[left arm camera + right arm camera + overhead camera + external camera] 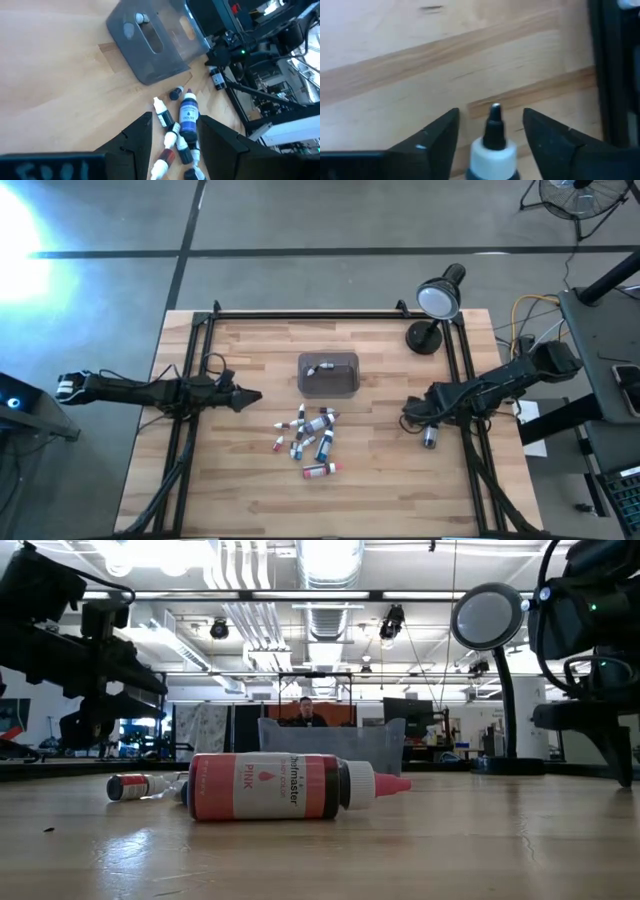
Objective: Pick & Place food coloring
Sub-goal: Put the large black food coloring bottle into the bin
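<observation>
Several food coloring bottles [310,438] lie on their sides in a loose pile in the middle of the table, also seen in the left wrist view [187,116]. A pink one [280,786] lies nearest the low camera. One bottle [320,365] rests inside the clear grey tray [345,385]. My left gripper [255,395] hovers open left of the pile, its fingers [139,136] apart. My right gripper [408,412] is right of the pile, closing on a bottle with a white collar and black tip [494,131]. My right gripper has the bottle between its two fingers [438,136]. The bottle lies along the fingers, its black tip [495,111] pointing forward about level with the fingertips. The bottle's body lies below the picture's edge. Bare table shows beyond it.
A round lamp [438,298] stands at the far right of the table. Black frame rails [190,370] run along the left, right and far edges. A person [305,712] sits beyond the tray. Bare wood lies between the tray and my right gripper.
</observation>
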